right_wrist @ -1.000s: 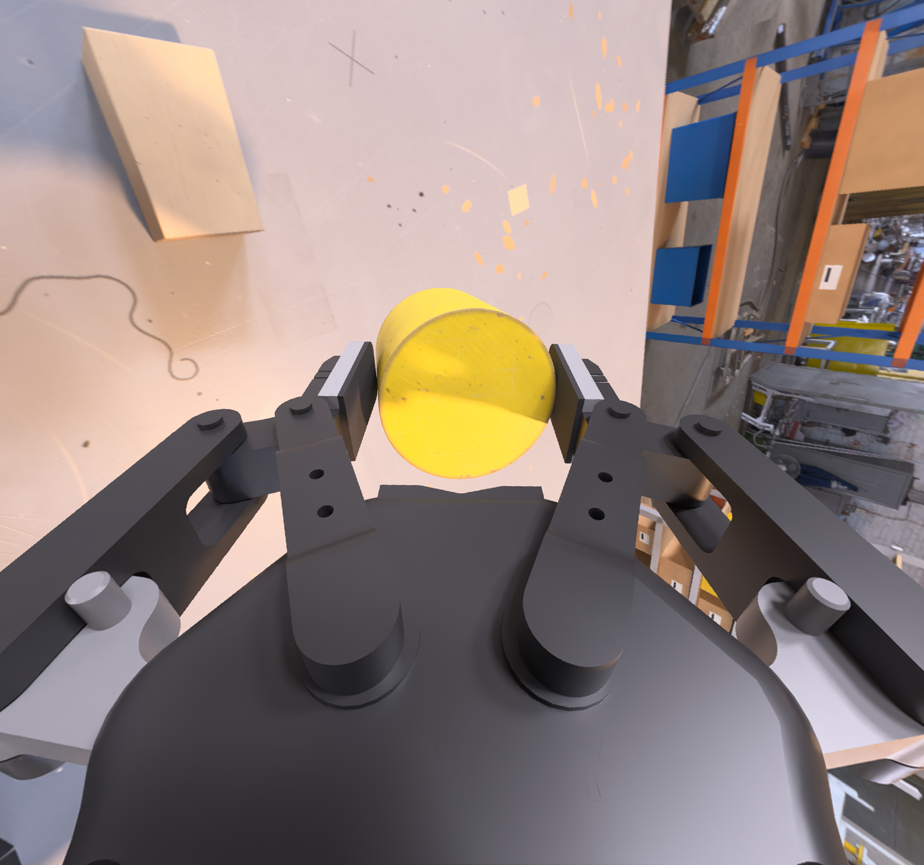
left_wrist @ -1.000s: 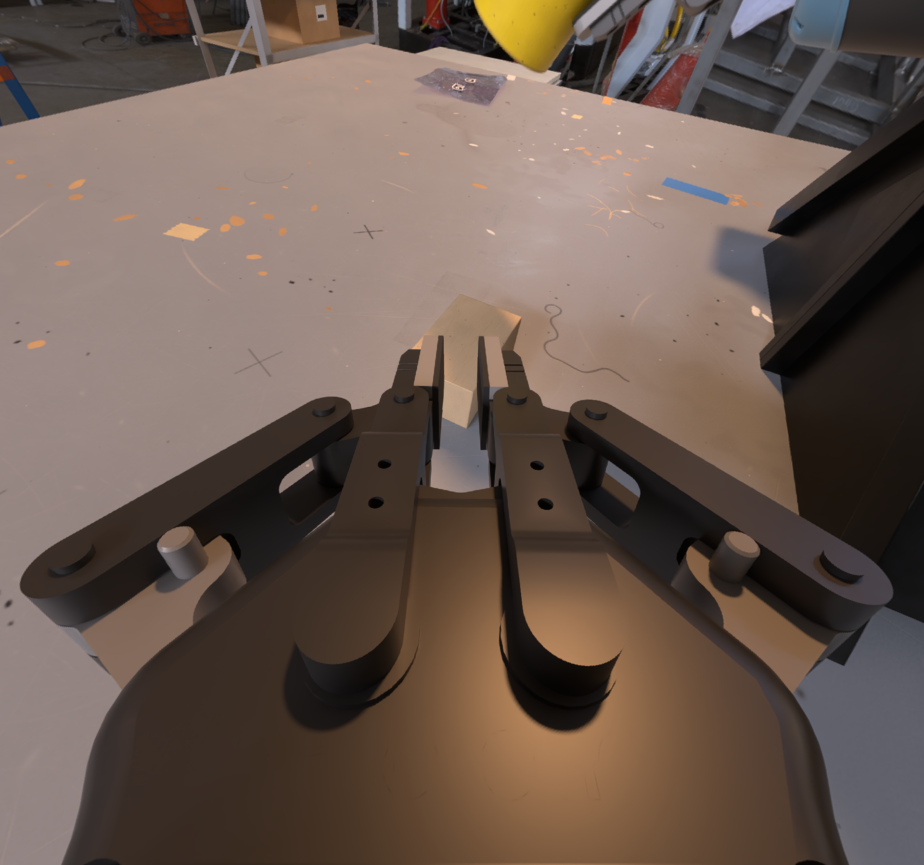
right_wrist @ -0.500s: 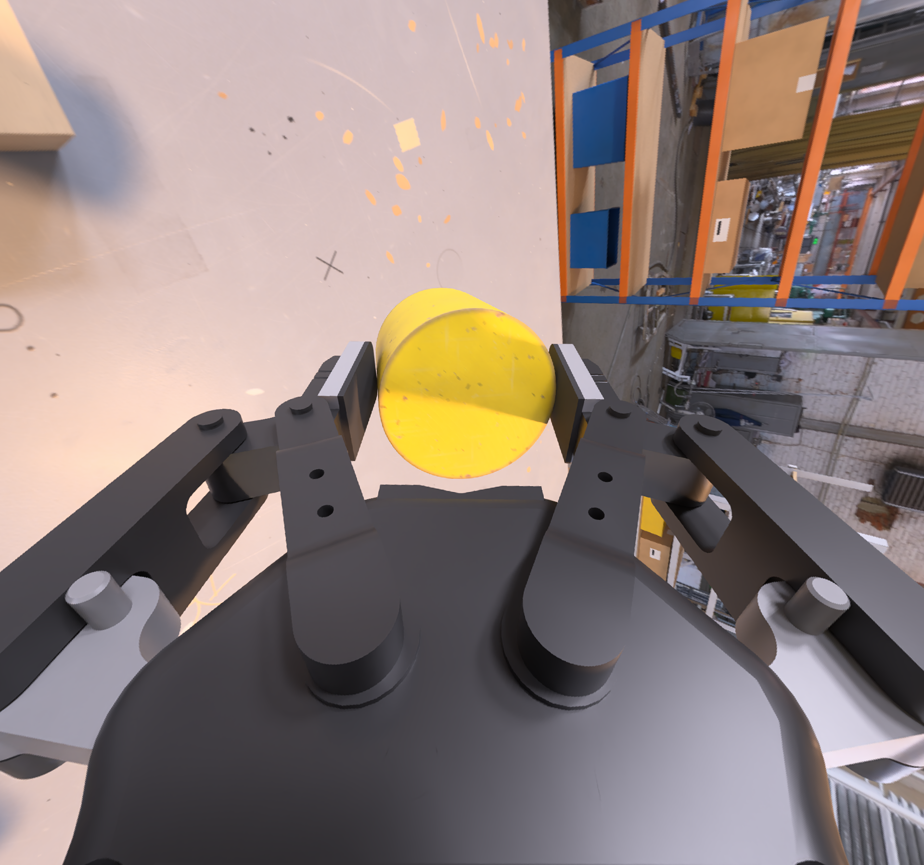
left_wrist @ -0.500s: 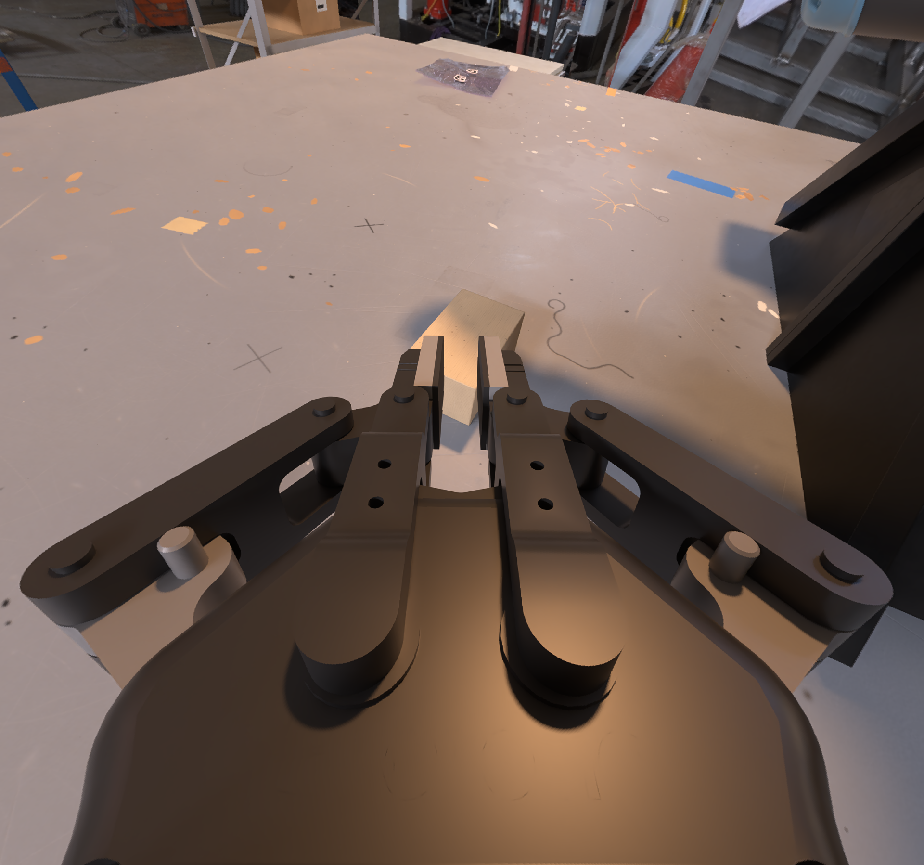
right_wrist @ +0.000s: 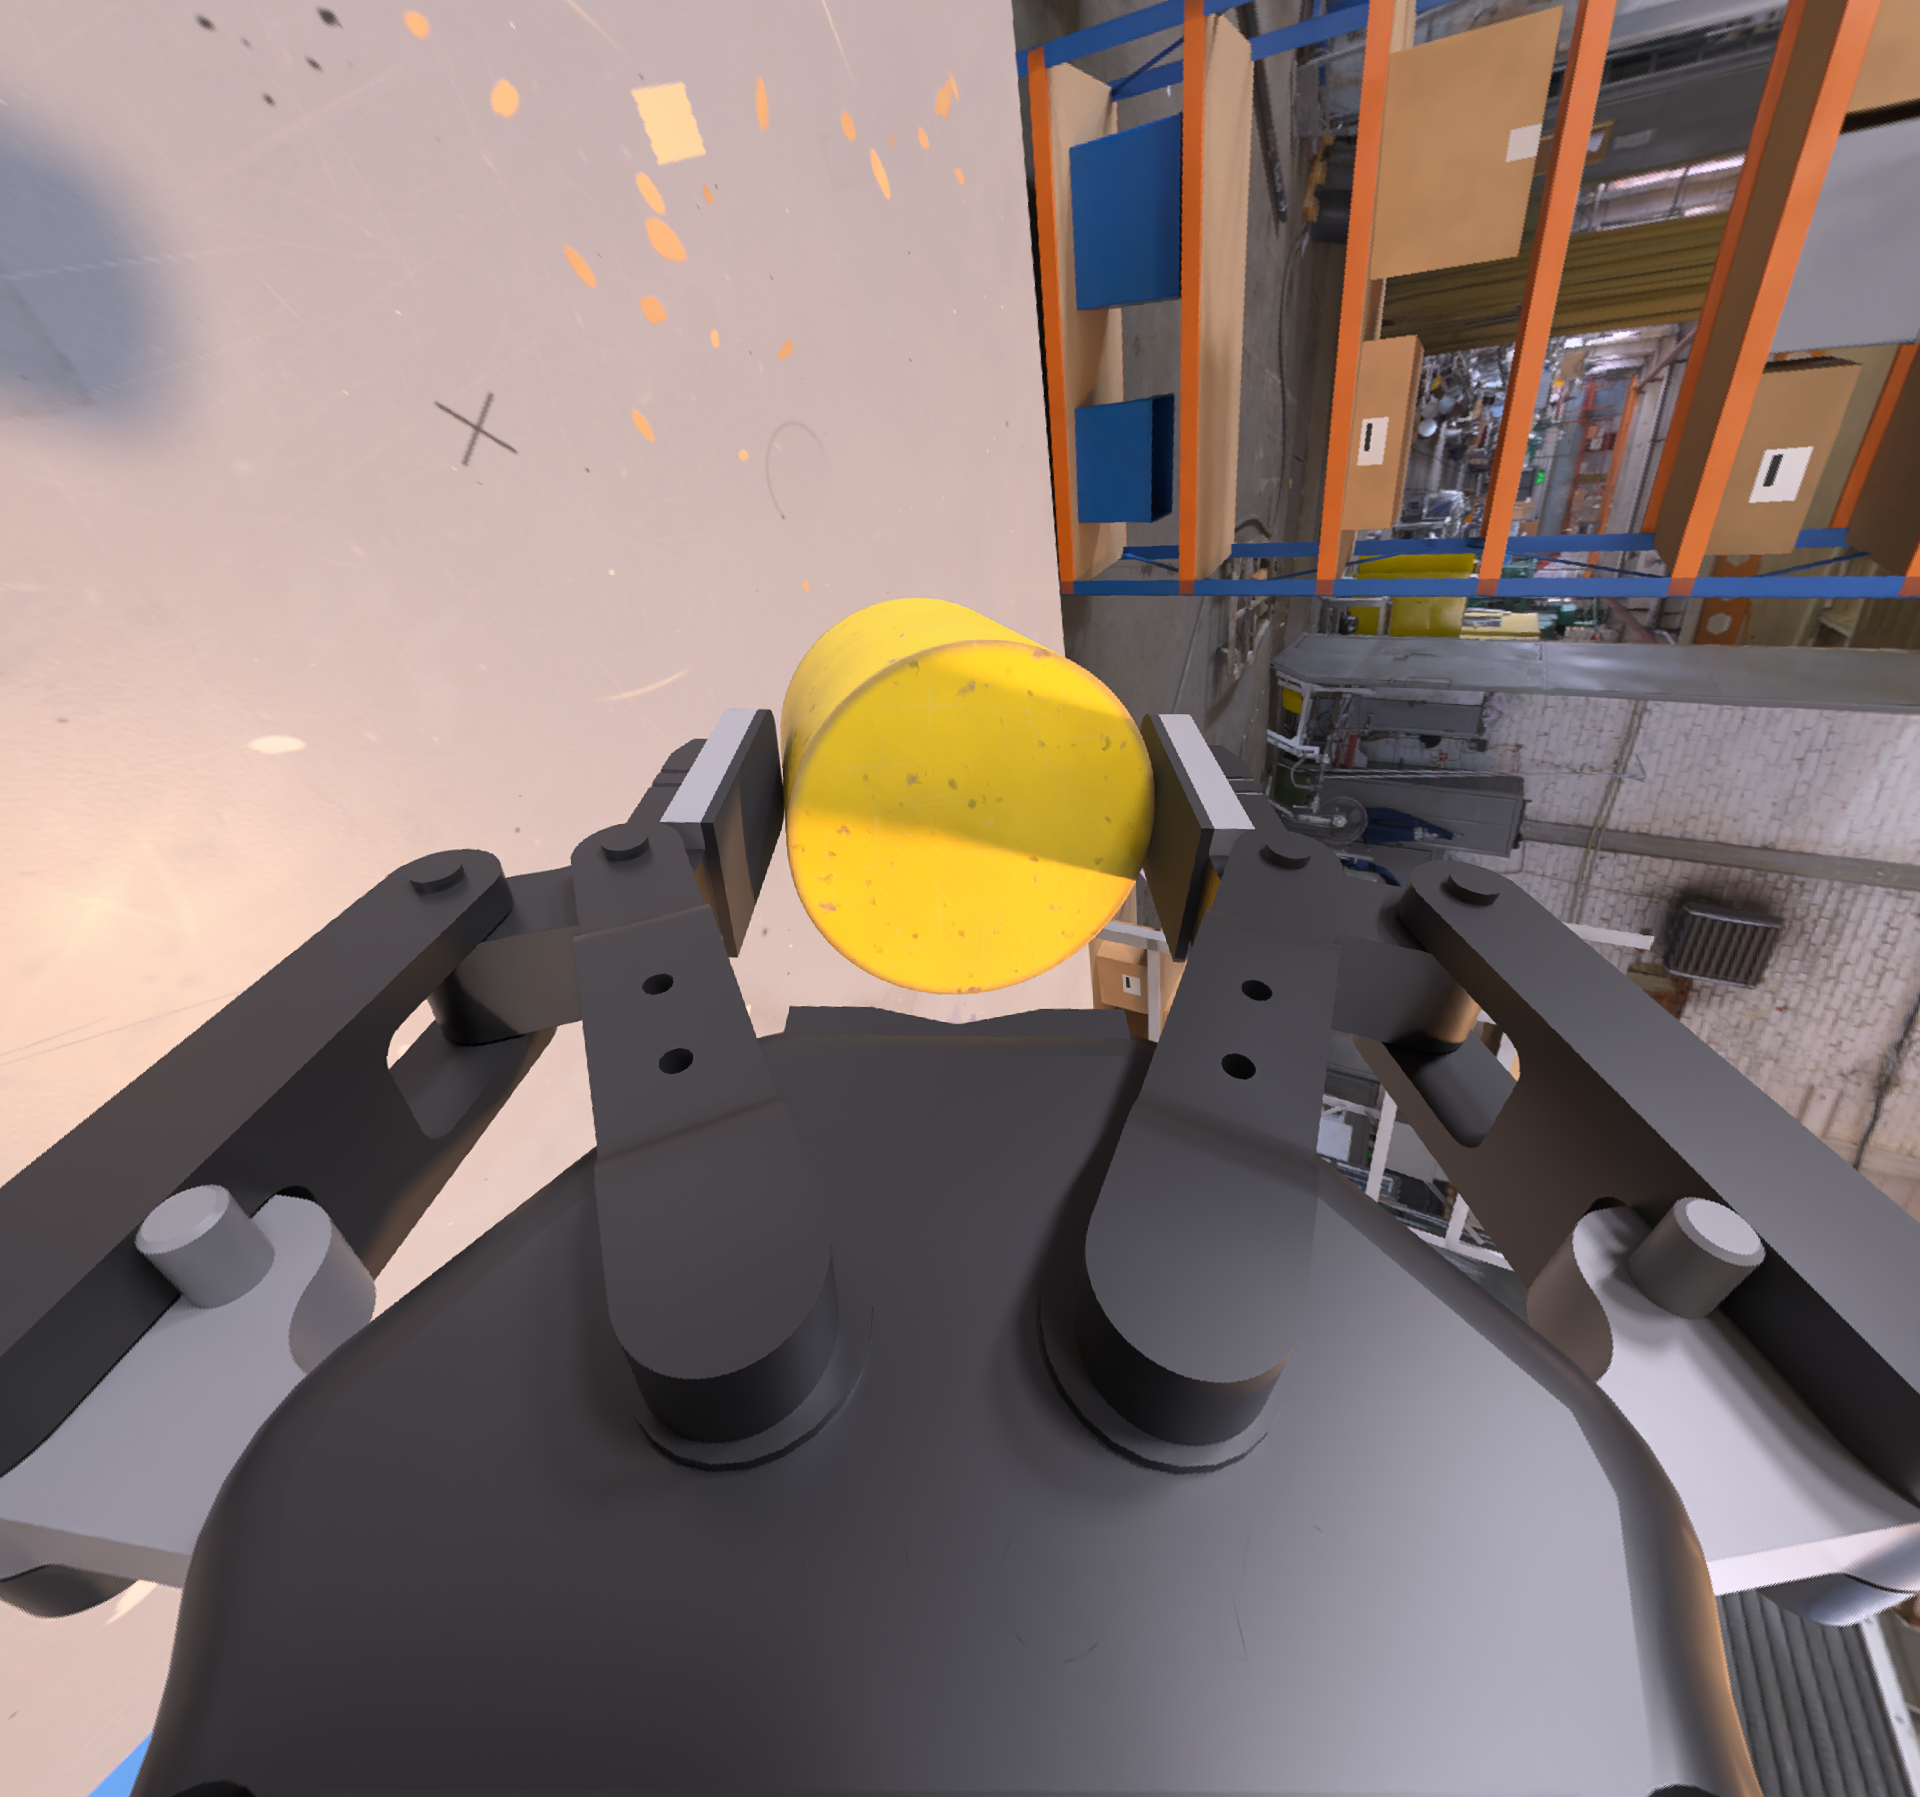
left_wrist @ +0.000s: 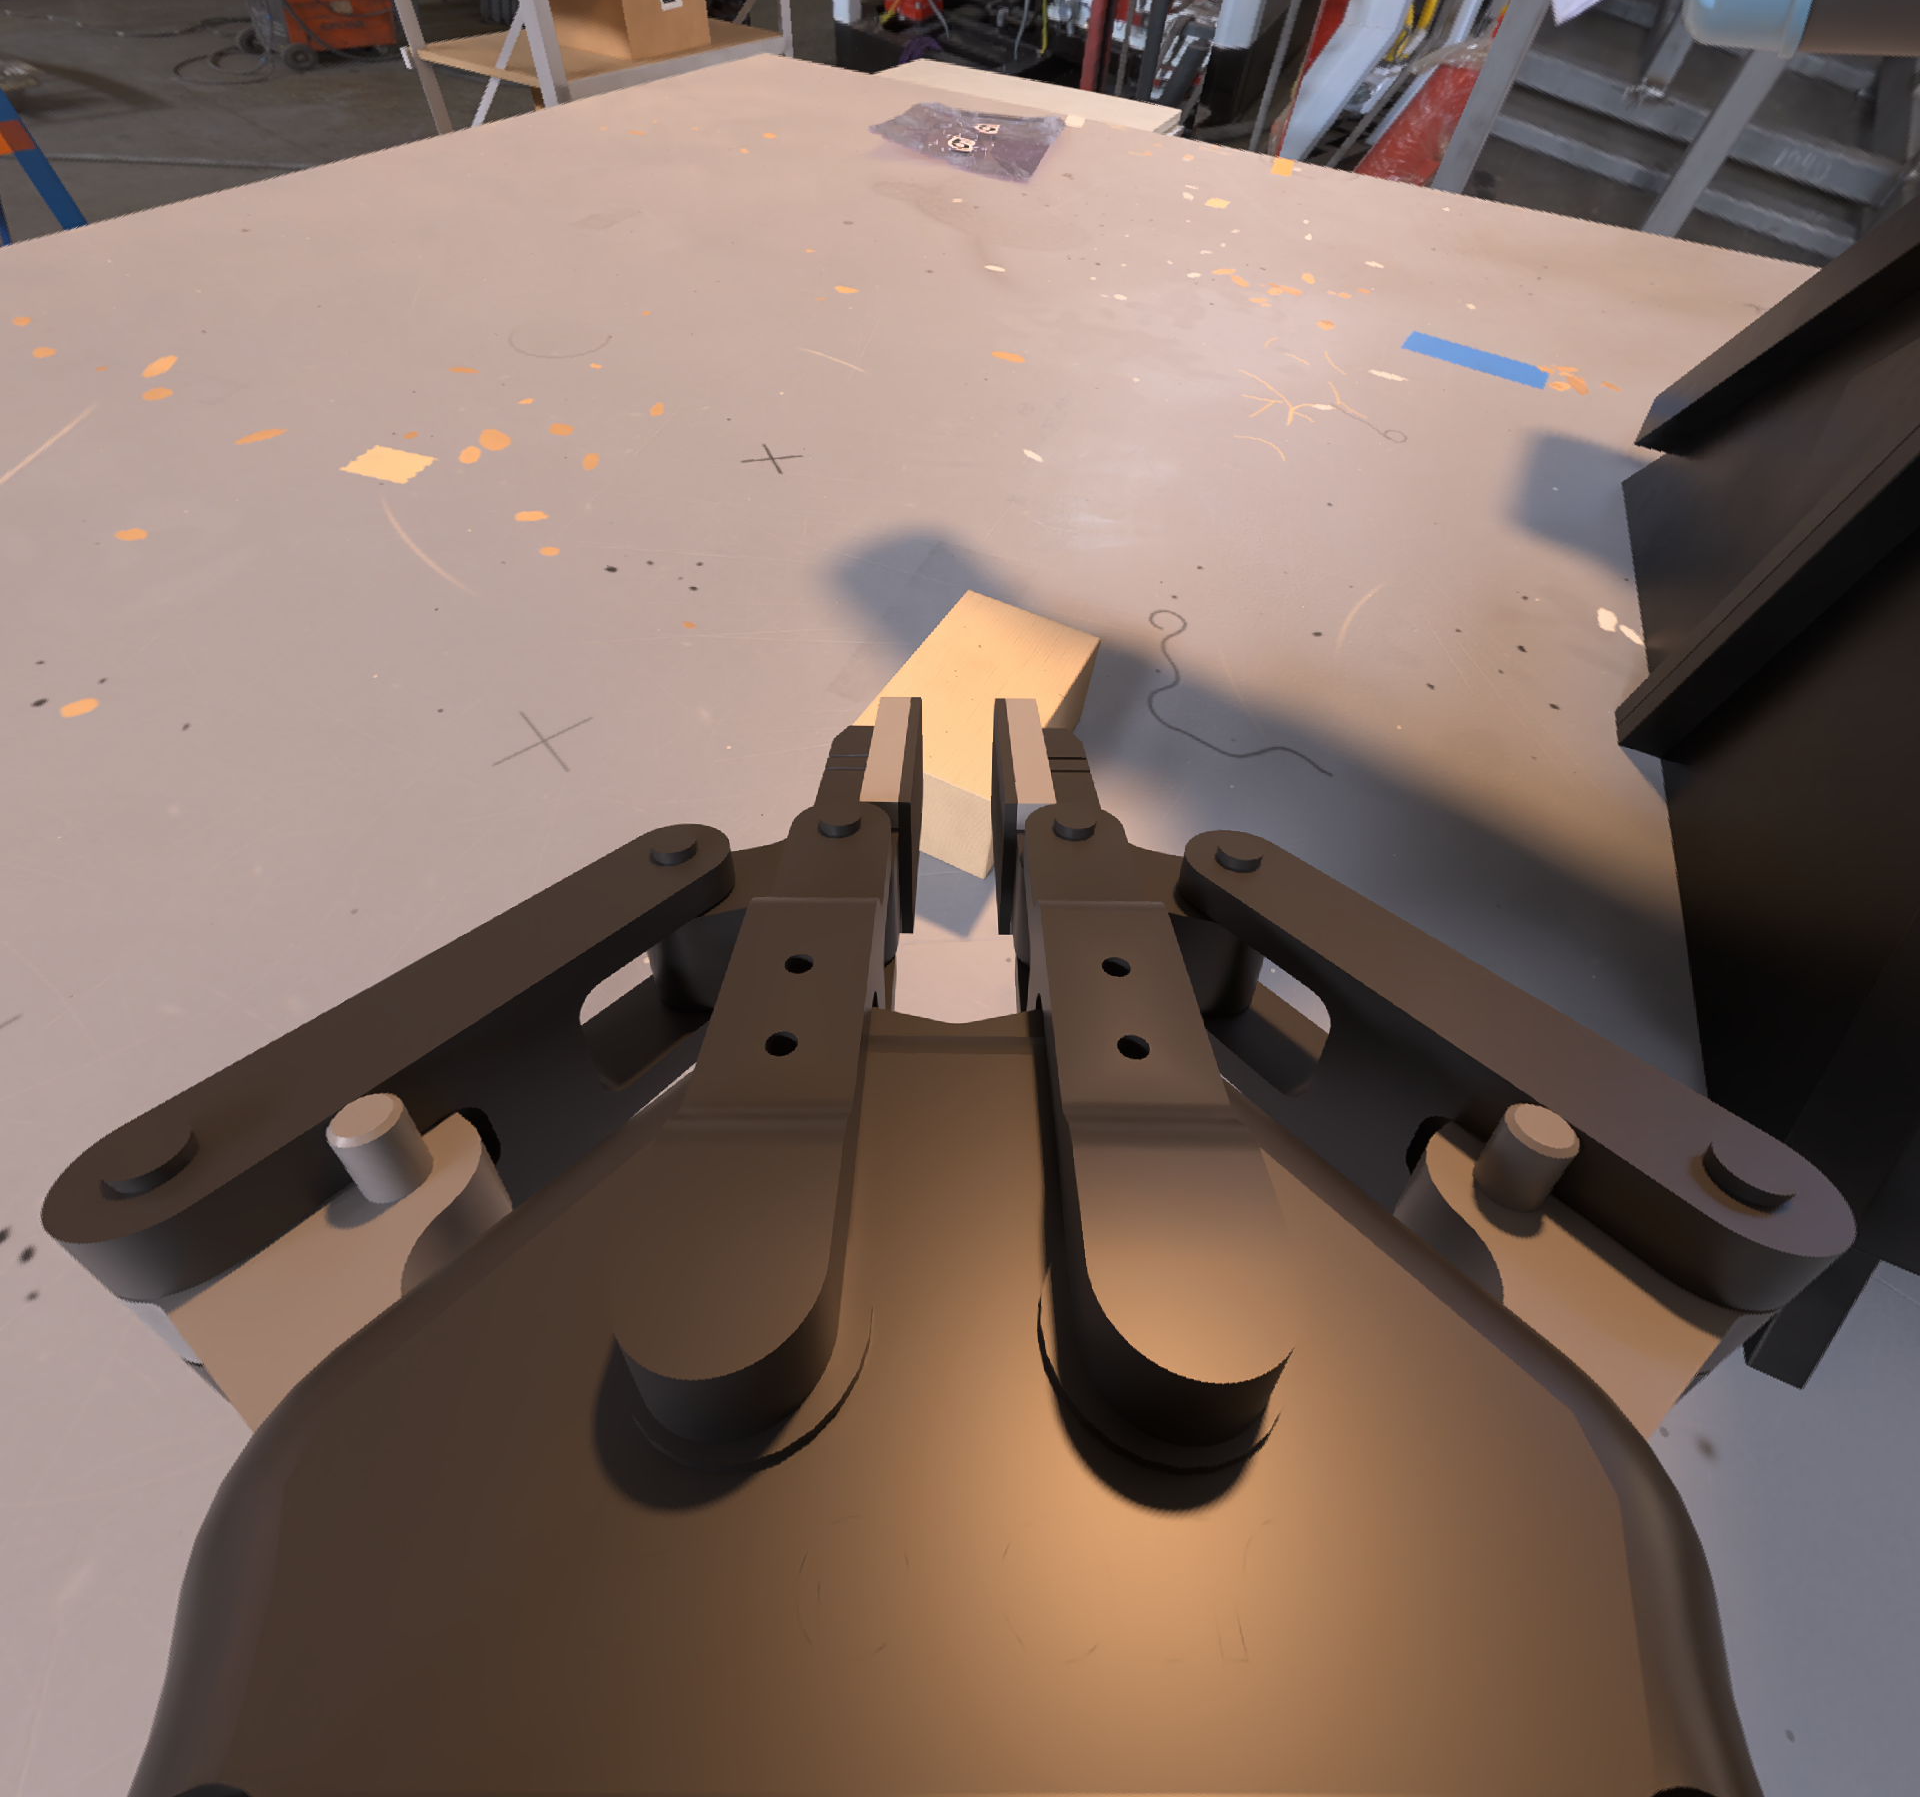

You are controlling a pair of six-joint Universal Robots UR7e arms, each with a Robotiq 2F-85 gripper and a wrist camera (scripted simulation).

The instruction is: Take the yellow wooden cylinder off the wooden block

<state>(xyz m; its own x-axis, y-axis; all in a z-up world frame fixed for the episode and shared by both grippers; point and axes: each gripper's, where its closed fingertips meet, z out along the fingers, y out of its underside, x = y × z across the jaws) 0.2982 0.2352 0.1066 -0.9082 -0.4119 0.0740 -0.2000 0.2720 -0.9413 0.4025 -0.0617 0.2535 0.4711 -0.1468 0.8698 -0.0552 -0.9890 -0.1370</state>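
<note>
Right gripper [right_wrist: 964, 817] is clamped on the yellow wooden cylinder [right_wrist: 961, 797], its 2 pads pressed to the curved sides, dead centre of the right wrist view! The cylinder sits tilted in mid-air, flat end facing the camera, above the table [right_wrist: 416, 604] near its edge. In the left wrist view, the left gripper [left_wrist: 957, 760] has its fingers nearly together with only a narrow gap, holding nothing. The wooden block [left_wrist: 1003, 672] lies flat on the table just beyond those fingertips, centre frame, its top bare.

Yellow cylinder [right_wrist: 966, 802] aloft; wooden block [left_wrist: 987, 677] flat.
</note>
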